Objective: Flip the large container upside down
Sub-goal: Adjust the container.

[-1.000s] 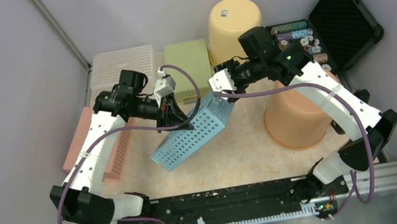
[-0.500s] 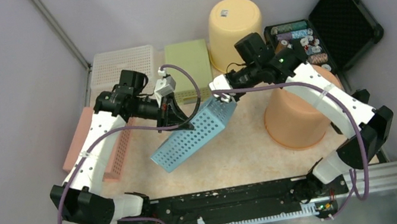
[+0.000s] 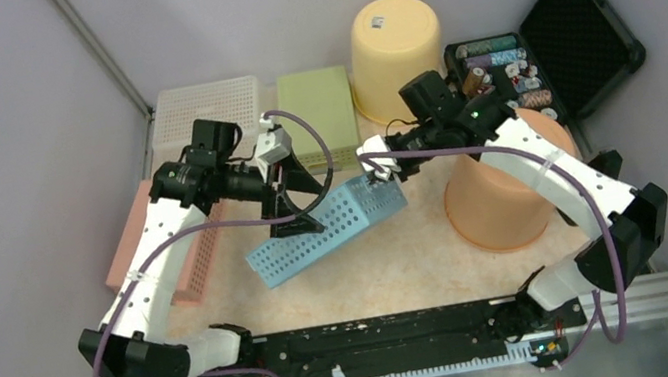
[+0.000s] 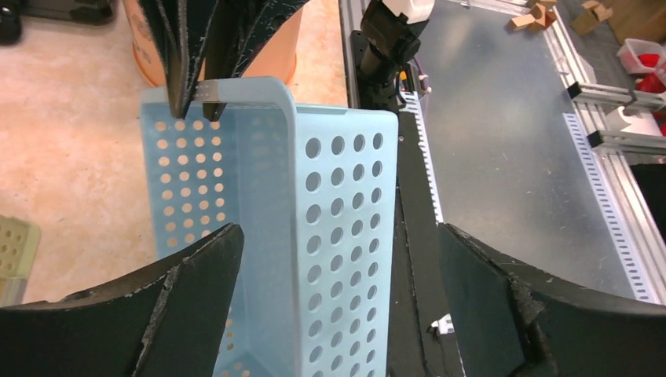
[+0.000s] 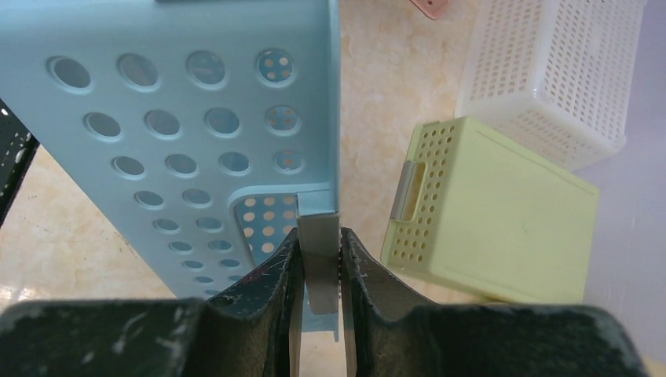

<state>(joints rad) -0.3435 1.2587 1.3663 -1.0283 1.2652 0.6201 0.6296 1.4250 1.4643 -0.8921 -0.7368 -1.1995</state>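
Baskets and buckets crowd the table (image 3: 403, 269) in the top view. Among them the large blue container (image 3: 327, 232) lies tilted across the middle, between the two arms. The right gripper (image 3: 378, 173) pinches its far right end. The left gripper (image 3: 300, 204) gapes wide at the long side and holds nothing. An upturned orange bucket (image 3: 504, 197) stands just to the right, a yellow bucket (image 3: 391, 33) behind it.

From the left wrist we see the black fingers (image 4: 503, 298) spread far apart, the container's perforated wall standing between them (whether either one touches it, we cannot tell). At the far end the other pincer nips the rim.

From the right wrist we see the jaws nearly together, clamped on the metal handle (image 5: 318, 232) at the container's end. A green box (image 5: 503, 228) and a white basket (image 5: 558, 71) lie beyond.
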